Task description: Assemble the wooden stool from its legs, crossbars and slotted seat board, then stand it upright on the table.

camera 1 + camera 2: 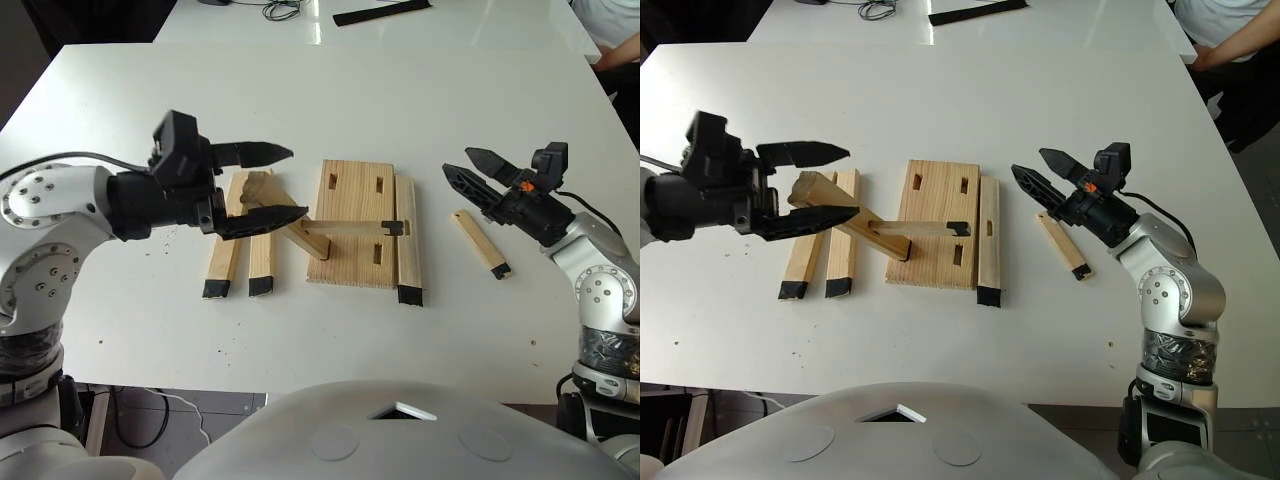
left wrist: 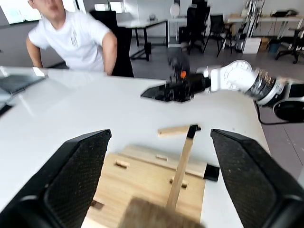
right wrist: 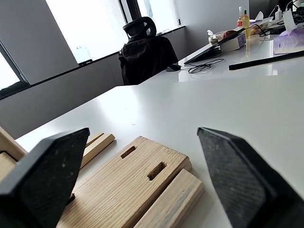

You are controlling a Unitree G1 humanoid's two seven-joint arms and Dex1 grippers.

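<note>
My left gripper (image 1: 290,183) stands wide open astride the raised end of the tilted leg (image 1: 305,232), just left of the seat board (image 1: 350,180). The leg's crossbar (image 1: 350,228) reaches over the board. The lower finger may be touching wood. The right gripper (image 1: 475,172), open and empty, hovers right of the board. I'd close squarely and slowly so the joint doesn't twist.

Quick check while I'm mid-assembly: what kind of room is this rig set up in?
Most likely an open office or lab workspace: a large white table, a black office chair by big windows, and further desks with cables lying on one nearby.
</note>
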